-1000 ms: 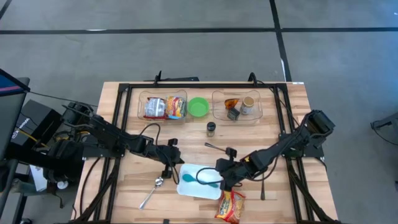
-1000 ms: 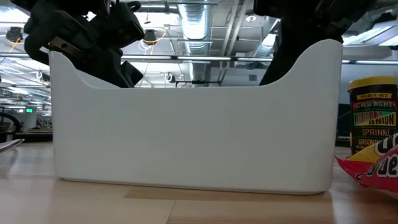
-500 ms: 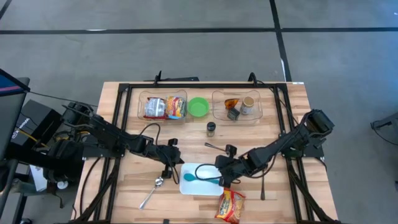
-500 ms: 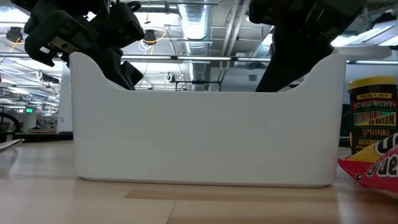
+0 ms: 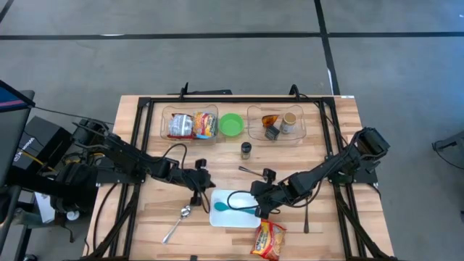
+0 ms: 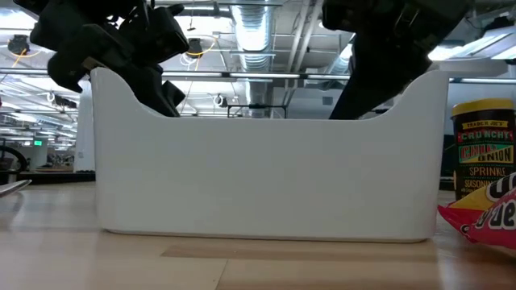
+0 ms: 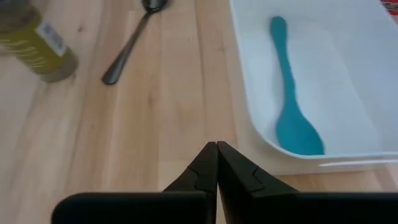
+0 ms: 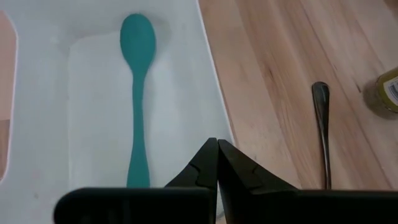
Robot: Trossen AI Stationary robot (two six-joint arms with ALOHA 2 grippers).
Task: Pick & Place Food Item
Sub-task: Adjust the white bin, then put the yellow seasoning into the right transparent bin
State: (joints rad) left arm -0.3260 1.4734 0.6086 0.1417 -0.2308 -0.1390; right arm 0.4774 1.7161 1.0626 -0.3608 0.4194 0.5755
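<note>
The snack bag (image 5: pixel 267 241) lies at the front edge of the surface (image 5: pixel 145 225), just beside the white tray (image 5: pixel 233 220), and I see nothing holding it. In the tray lies a teal spoon (image 5: pixel 232 207). My left tool (image 5: pixel 200 193) hovers near the tray's left edge, fingers pressed together and empty. My right tool (image 5: pixel 259 205) is above the tray's right edge, also pressed together and empty.

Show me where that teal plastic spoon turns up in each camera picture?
High view: teal plastic spoon lies inside the white rectangular tray, near the table's front.
Low view: not visible; the tray's wall hides it.
Left wrist view: in the tray, right of centre.
Right wrist view: upper left.
Shared landmark: the white tray.
</note>
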